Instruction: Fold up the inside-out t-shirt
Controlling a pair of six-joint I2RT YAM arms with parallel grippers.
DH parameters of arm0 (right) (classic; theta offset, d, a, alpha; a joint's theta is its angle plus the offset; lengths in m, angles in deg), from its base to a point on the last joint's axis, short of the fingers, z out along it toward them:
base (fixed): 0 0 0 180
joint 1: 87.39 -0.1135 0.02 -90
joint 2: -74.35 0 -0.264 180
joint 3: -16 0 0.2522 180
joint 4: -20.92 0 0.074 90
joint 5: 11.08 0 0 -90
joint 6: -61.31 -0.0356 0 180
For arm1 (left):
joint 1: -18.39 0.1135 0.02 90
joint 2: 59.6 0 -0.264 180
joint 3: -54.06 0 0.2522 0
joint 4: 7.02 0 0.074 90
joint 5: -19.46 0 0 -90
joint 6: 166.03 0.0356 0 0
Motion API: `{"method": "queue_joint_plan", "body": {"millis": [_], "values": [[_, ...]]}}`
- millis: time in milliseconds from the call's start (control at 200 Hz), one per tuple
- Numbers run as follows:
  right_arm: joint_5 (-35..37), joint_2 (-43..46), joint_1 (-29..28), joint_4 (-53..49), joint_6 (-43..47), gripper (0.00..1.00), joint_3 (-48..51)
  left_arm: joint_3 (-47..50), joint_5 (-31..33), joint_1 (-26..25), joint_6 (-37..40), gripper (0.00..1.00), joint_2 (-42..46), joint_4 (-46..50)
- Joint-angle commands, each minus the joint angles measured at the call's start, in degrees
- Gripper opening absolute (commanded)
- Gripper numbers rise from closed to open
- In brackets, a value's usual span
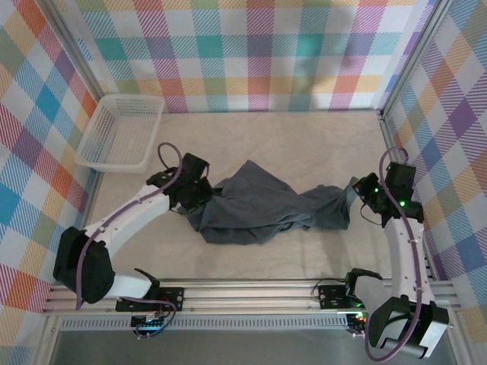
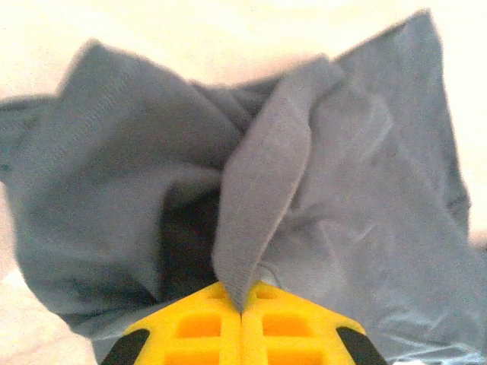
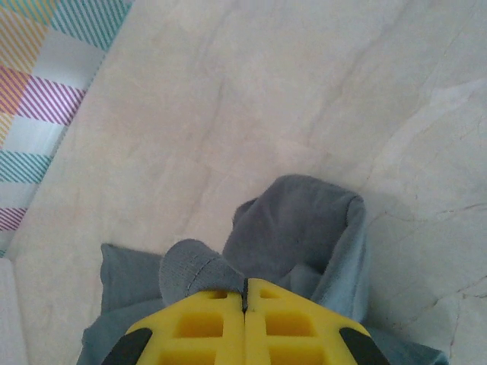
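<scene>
Bunched inside-out t-shirt (image 1: 259, 207), long axis left-right across table (image 1: 304, 144); left jaws clenched on left end, right jaws on right end.

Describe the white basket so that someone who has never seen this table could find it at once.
Start at the pale table walled in plaid. In its far left corner sits the basket. It is white, box-shaped openwork mesh, unlike the crumpled blue-grey t-shirt lying mid-table.

Checked walls (image 1: 259, 46), pale marbled tabletop (image 1: 304, 137)
</scene>
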Motion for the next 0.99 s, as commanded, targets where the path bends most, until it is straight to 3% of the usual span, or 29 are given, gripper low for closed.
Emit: {"method": "queue_joint_plan", "body": {"millis": [0, 225, 320, 410, 545, 680, 795, 990], "values": [[2.52, -0.77, -0.31, -0.25, -1.19, 0.0, -9.12, -5.38, -5.9, 8.11, 7.05, 0.0, 5.28, 0.64], [11.86, -8.65, 3.16, 2.97, -0.92, 0.0, -38.49, -26.55, -20.39, 33.42, 9.1, 0.0, 7.39, 0.57], [8.16, -13.45, 3.47, 4.63, -5.62, 0.0, -45.61, -32.83, -28.2, 39.73, 3.36, 0.0, 4.43, -2.2], [-5.29, -19.01, 3.43, 7.7, -8.06, 0.0, -53.8, -37.02, -37.67, 40.06, -1.38, 0.0, 2.97, -11.77], [-10.7, -22.73, 3.19, 8.66, -8.25, 0.0, -67.64, -46.57, -41.48, 38.44, 4.7, 0.0, 3.29, -10.39], [-12.53, -24.44, 3.17, 7.92, -7.53, 0.0, -80.53, -53.16, -36.1, 38.43, 13.96, 0.0, 7.35, -3.72], [-12.74, -25.0, 3.18, 7.81, -7.03, 0.0, -90.54, -55.9, -34.27, 38.43, 17.56, 0.0, 11.94, -5.98], [-9.21, -21.85, 3.18, 9.12, -7.64, 0.0, -95.32, -60.87, -25.7, 38.43, 23.33, 0.0, 17.08, -4.57]]}}
